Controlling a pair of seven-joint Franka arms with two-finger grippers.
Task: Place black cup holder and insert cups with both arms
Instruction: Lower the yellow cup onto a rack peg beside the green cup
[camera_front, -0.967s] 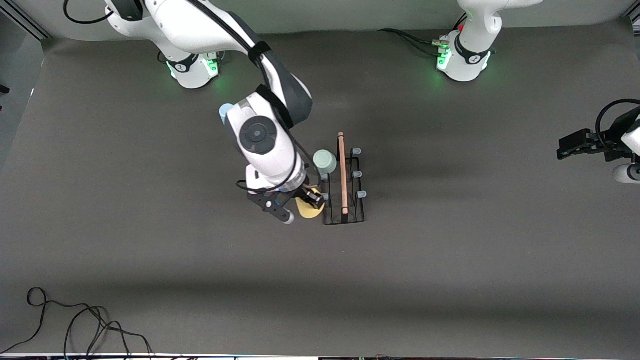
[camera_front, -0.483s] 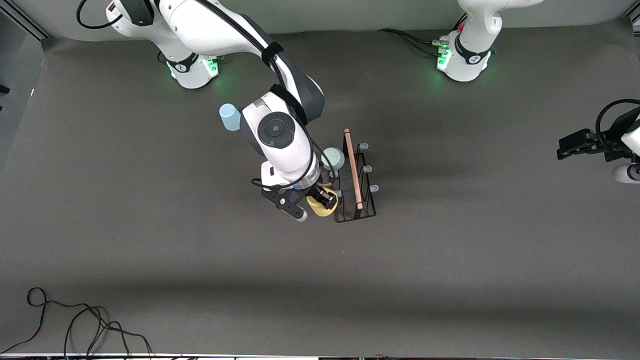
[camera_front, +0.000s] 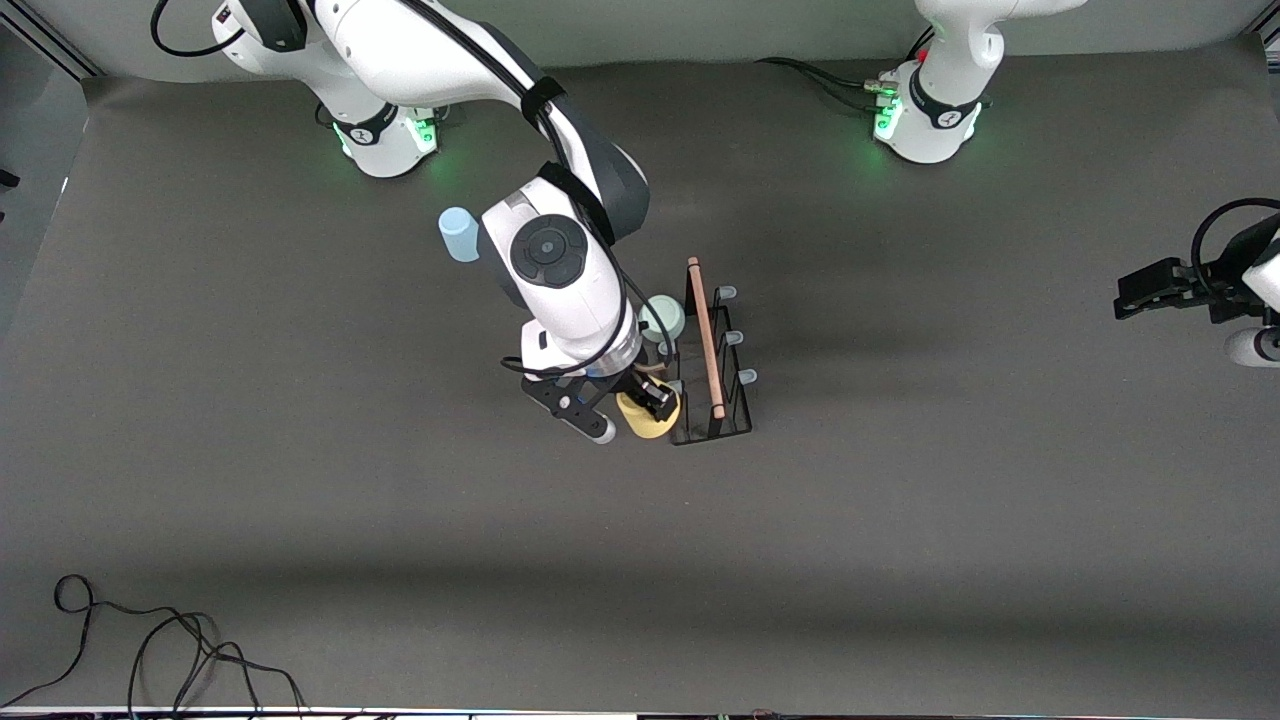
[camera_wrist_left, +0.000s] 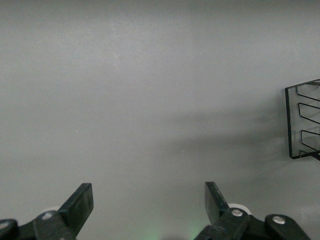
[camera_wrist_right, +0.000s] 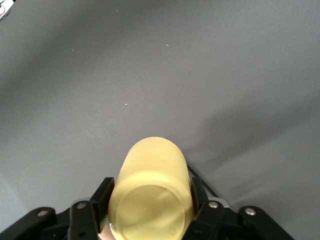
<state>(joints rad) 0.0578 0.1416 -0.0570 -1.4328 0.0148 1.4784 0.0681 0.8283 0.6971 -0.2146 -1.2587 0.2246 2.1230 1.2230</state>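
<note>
The black cup holder (camera_front: 712, 400) stands mid-table, its wooden rod handle (camera_front: 705, 335) slightly askew. A pale grey-green cup (camera_front: 662, 318) sits on a peg on the side toward the right arm's end. My right gripper (camera_front: 650, 405) is shut on the yellow cup (camera_front: 645, 420), held against the holder's camera-nearest peg on that same side; the peg's tip shows beside the cup. In the right wrist view the yellow cup (camera_wrist_right: 150, 195) fills the gap between the fingers (camera_wrist_right: 102, 196). The light blue cup (camera_front: 458, 233) stands on the table beside the right arm. My left gripper (camera_front: 1150, 290) waits open and empty.
Three bare pegs (camera_front: 728, 293) stick out on the holder's side toward the left arm's end. The left wrist view shows the open left gripper (camera_wrist_left: 149, 205) over bare mat, with part of the holder's wire frame (camera_wrist_left: 290, 120) farther off. A black cable (camera_front: 150, 650) lies at the table's near corner.
My right gripper moved toward the left arm's end with the yellow cup. The holder slid that way too and turned a little. The left arm has not moved.
</note>
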